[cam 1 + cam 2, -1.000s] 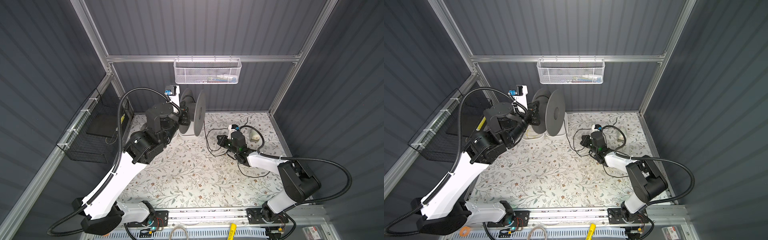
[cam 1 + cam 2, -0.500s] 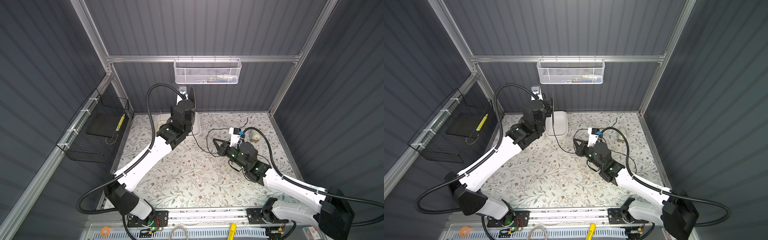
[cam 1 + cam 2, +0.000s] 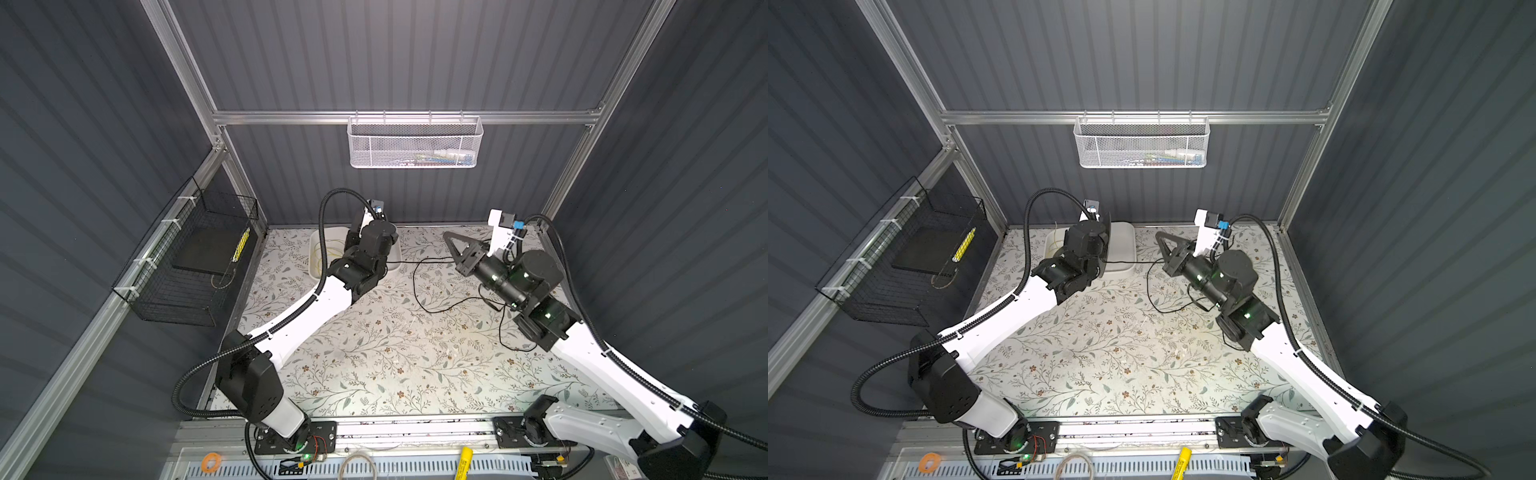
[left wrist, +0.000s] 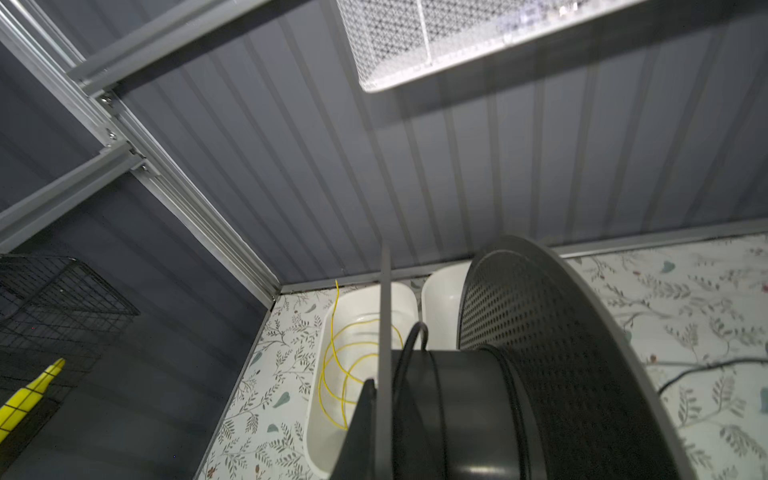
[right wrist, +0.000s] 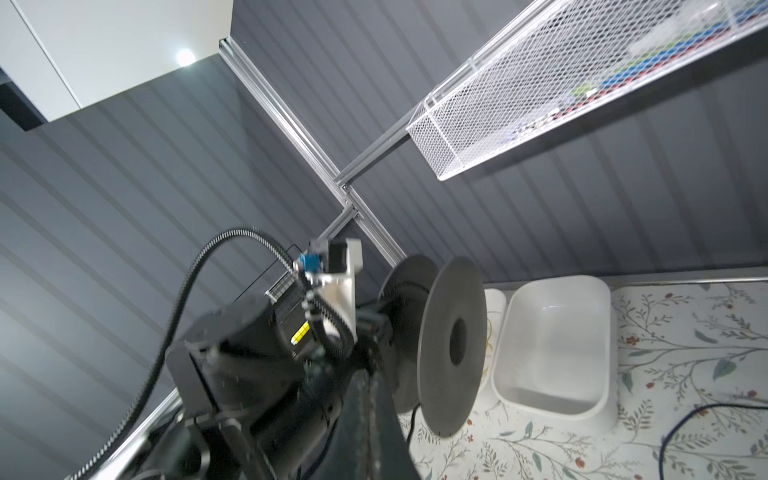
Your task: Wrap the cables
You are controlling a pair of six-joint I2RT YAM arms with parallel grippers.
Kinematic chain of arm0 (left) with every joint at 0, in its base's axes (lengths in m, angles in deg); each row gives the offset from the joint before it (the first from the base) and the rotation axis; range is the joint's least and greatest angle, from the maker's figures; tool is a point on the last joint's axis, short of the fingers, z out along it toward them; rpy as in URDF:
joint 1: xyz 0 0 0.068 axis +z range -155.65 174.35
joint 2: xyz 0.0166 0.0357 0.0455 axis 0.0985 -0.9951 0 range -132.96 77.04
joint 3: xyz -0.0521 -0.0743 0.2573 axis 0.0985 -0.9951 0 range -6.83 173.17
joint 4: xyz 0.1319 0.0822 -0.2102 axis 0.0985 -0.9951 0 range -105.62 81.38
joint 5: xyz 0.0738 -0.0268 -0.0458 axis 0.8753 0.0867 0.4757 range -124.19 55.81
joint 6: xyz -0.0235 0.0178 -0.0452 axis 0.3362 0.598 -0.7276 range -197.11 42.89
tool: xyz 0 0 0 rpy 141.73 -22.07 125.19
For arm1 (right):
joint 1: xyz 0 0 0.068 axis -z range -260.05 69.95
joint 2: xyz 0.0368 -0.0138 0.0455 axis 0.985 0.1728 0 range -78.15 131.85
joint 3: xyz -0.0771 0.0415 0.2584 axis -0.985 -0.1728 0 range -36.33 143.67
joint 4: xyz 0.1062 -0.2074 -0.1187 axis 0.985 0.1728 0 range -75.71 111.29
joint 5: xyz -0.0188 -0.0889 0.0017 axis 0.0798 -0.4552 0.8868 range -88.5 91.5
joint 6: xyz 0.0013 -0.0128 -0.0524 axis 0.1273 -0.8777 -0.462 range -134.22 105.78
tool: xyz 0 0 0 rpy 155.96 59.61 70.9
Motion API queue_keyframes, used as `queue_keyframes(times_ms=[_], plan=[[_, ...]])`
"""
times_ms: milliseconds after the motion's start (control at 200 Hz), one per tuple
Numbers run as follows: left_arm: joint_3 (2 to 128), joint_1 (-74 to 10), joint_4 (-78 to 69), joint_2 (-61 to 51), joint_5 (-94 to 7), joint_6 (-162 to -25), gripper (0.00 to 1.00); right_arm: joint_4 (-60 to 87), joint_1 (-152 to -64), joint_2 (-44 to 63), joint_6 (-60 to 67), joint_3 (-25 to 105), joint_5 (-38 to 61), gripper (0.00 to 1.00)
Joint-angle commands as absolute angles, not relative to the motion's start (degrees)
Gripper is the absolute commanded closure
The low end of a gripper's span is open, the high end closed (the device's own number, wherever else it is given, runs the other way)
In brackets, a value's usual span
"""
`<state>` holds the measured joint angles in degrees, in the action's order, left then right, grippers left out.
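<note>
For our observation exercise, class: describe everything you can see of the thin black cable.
The cable is one thin, black, flexible cord. A few turns sit on the hub of the spool; from there it runs straight toward the right hand, then lies in loose loops on the floral table.

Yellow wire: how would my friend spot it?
Find the flowery table, then look near its far left corner, where two white tubs stand side by side. The yellow wire lies in loose loops inside the tub nearer the corner. It is thin and bright yellow; the cord on the table is black, and the neighbouring tub is empty.
</note>
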<state>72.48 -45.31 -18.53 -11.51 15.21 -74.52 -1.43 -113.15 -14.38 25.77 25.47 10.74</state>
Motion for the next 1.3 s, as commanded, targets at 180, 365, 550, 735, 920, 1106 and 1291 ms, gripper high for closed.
queue_keyframes(times_ms=[180,365,550,735,920,1106,1291], plan=[[64.57,-46.3,-27.41,-4.62,13.18,-74.41,1.0,-2.32,-104.94,-4.21,30.44,41.08,24.0,0.96],[61.41,-48.71,-32.08,-1.18,13.89,-75.23,1.0,-6.59,-99.2,-0.28,36.49,43.59,25.97,0.92],[59.39,-50.13,-36.57,2.35,14.85,-76.7,1.0,-10.6,-94.66,2.2,41.68,44.43,26.39,0.9],[56.21,-50.13,-39.76,6.54,16.79,-77.87,1.0,-11.43,-90.35,3.06,44.34,45.24,26.03,0.88],[54.2,-50.04,-42.81,10.69,18.74,-77.77,1.0,-11.03,-85.29,1.89,45.89,45.06,26.46,0.86],[54.43,-48.11,-46.0,14.19,19.33,-77.48,1.0,-11.02,-80.59,-0.2,48.06,43.07,27.25,0.86],[57.25,-46.11,-48.16,16.62,20.94,-75.57,1.0,-12.38,-77.0,-2.01,49.78,39.7,28.08,0.86]])
